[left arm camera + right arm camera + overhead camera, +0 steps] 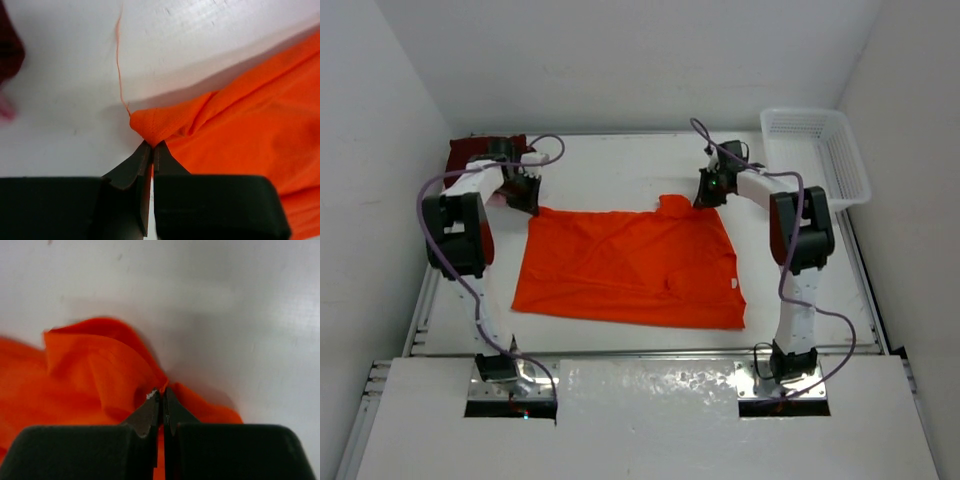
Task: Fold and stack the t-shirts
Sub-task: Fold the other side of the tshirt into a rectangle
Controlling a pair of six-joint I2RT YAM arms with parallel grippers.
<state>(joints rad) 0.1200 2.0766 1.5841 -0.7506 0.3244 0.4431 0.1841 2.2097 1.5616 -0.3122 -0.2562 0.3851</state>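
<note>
So the orange t-shirt [630, 265] is lying spread out pretty flat in the middle of the desk [610, 165], a few wrinkles toward its 4 o'clock side but otherwise open. Both arms are on its far edge. The left tool [527, 200] sits at the shirt's 10 o'clock corner, and in the left wrist view it [152, 145] is clenched right on the tip of that corner, with the cloth bunched up into a little point. There's a loose orange thread [118, 60] trailing off it across the desk. The right tool [705, 195] is at about 1 o'clock, by the bump in the far hem. Its wrist view shows it [161, 392] clamped on a fold of orange cloth too.

Looks to me like the start of the first fold: far edge pinched at two points, nothing lifted yet as far as I can tell. The next move probably needs both arms to rise together and carry that edge toward 6 o'clock, keeping it taut so it lands straight on the near hem.

Further out, the maroon t-shirt [485, 148] is folded at the desk's 10 o'clock corner behind the left arm, and a white basket [850, 170] sits at 2 o'clock.
</note>
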